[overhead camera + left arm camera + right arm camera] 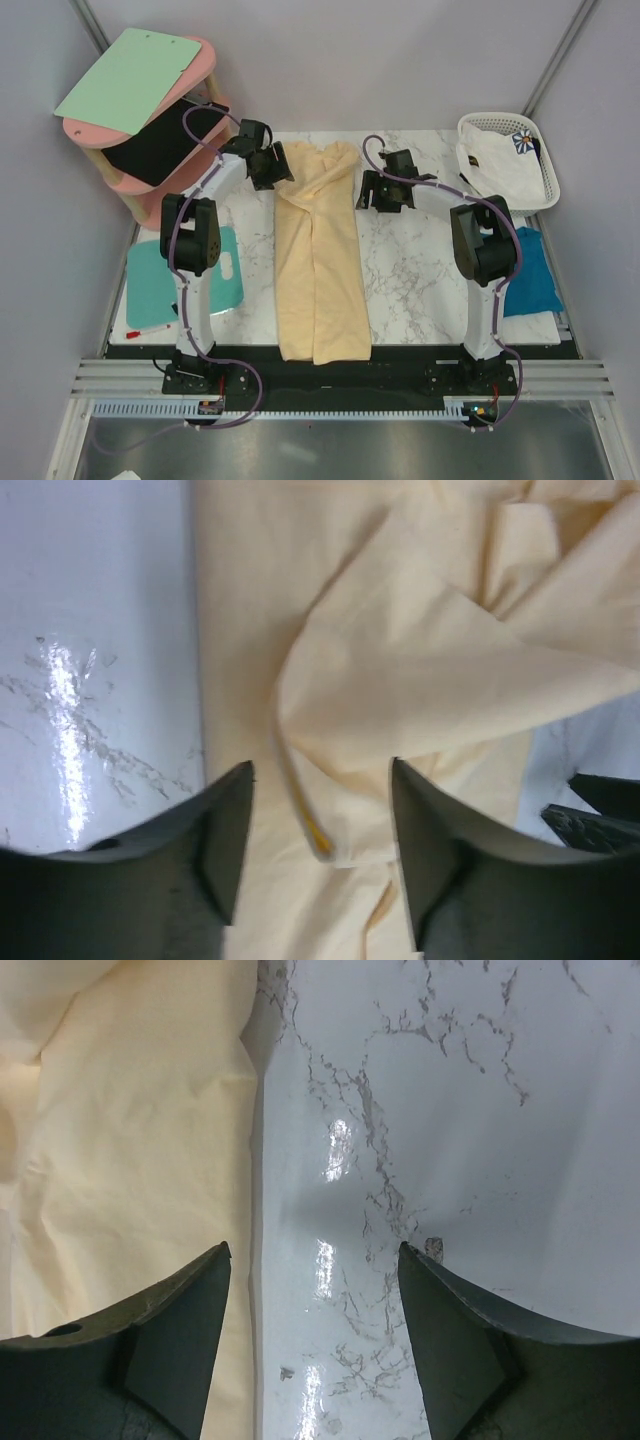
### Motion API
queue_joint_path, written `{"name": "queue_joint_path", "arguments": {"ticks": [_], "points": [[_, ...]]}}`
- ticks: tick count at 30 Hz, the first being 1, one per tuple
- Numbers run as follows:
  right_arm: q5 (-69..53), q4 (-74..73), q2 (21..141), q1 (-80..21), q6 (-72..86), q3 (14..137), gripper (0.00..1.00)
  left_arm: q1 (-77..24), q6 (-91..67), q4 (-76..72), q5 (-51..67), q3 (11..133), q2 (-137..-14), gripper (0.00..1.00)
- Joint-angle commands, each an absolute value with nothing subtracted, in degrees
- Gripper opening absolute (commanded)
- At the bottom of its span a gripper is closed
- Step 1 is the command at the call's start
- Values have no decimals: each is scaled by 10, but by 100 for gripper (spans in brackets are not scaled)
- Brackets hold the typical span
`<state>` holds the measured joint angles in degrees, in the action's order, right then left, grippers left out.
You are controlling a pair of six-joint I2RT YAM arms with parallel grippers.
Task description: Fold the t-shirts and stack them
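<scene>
Currently: one shirt part-folded, one waiting, one already folded (hazards and stock count)

**Hazards**
- The large pale yellow soft-cloth t-shirt (318, 260) lies as a long strip down the centre of the top view on the white marbled surface (420, 270). Its sleeves are turned inward at the upper end.
- The left end effector (320, 770) stands roughly half open astride a folded sleeve edge and clamps nothing. A careless lift or sideways pull from here could snag that edge and flip the fold open.
- The right end effector (315, 1250) is wide open and empty, over bare surface just beside the shirt's right edge. Closing there would probably catch nothing, or only one layer.
- The surface looks glossy, so the cloth may slide rather than crease.
- The lower hem reaches past the surface's near edge at the bottom of the frame, which could pull the strip crooked in a later fold.

**Count**
- T-shirts: three.
  - The yellow one, centre.
  - One teal-blue cloth shirt (530, 275), folded flat at the right edge.
  - One white cloth shirt with flower print (497, 160), in the basket at upper right.
- White plastic lattice basket (546, 165): one.
- Flat turquoise board with handle hole (155, 280): one, lower left.
- Pink tiered stand (85, 130): one, upper left. It carries one pale green clipboard (130, 75) and one black pad (165, 145).
- End effectors: two.
</scene>
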<state>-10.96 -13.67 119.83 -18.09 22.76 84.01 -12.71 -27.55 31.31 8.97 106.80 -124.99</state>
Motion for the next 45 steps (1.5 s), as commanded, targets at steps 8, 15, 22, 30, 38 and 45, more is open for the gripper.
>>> {"name": "queue_joint_path", "arguments": {"ticks": [8, 15, 22, 30, 38, 45], "points": [[-140, -95, 1199, -174, 252, 903, 75, -132, -294, 279, 61, 961, -1139, 81], [-208, -72, 1277, -160, 315, 1029, 74, -160, -276, 268, 21, 880, -1083, 81], [-259, -66, 1367, -147, 404, 1166, 72, -187, -276, 258, 2, 809, -1057, 81], [-287, -68, 1434, -146, 463, 1235, 61, -206, -281, 236, 3, 747, -1037, 81], [-266, -59, 1369, -147, 433, 1171, 60, -209, -279, 235, 3, 751, -1044, 81], [-257, -57, 1307, -144, 418, 1080, 61, -214, -279, 235, -14, 748, -1061, 80]]}}
